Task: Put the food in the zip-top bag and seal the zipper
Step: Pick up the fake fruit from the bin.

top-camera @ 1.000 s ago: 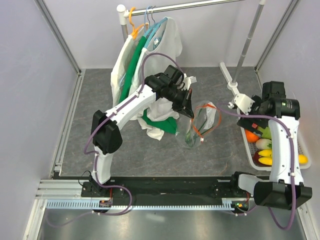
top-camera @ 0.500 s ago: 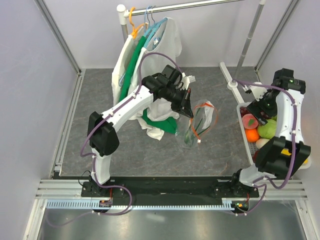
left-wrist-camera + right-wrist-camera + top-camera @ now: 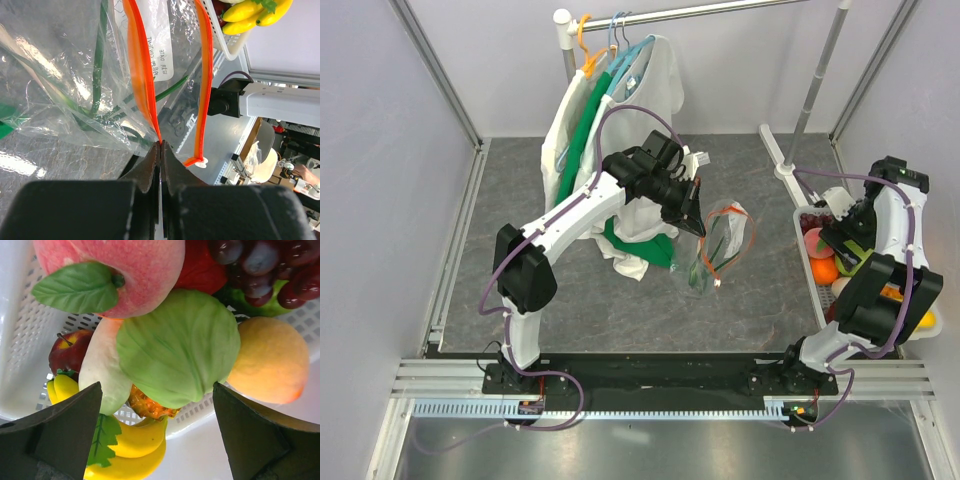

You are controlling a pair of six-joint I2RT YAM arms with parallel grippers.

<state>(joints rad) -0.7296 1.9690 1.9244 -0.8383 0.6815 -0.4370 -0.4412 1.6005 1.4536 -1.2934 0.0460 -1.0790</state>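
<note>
The clear zip-top bag (image 3: 715, 250) hangs at mid-table with green onions (image 3: 100, 65) inside. My left gripper (image 3: 698, 228) is shut on one red-orange zipper strip (image 3: 141, 80) at the bag's mouth; in its wrist view the left gripper (image 3: 160, 145) has its jaws pressed together. The other strip (image 3: 206, 75) hangs free, and the mouth gapes. The white slider (image 3: 201, 161) sits at its end. My right gripper (image 3: 840, 240) is open and empty just above the food in the white basket (image 3: 813, 290). In its wrist view the right gripper (image 3: 156, 390) straddles a green cabbage (image 3: 180, 345), a white piece (image 3: 102, 372) and bananas (image 3: 135, 450).
The basket also holds a peach (image 3: 115, 275), dark grapes (image 3: 260, 265), a red apple (image 3: 67, 352) and an orange-yellow fruit (image 3: 272, 362). A clothes rack with hanging shirts (image 3: 610, 100) stands behind the left arm, and its foot (image 3: 775, 150) lies at back right.
My right arm has lowered over the basket towards the food. The left gripper still holds the bag, almost unmoved.
</note>
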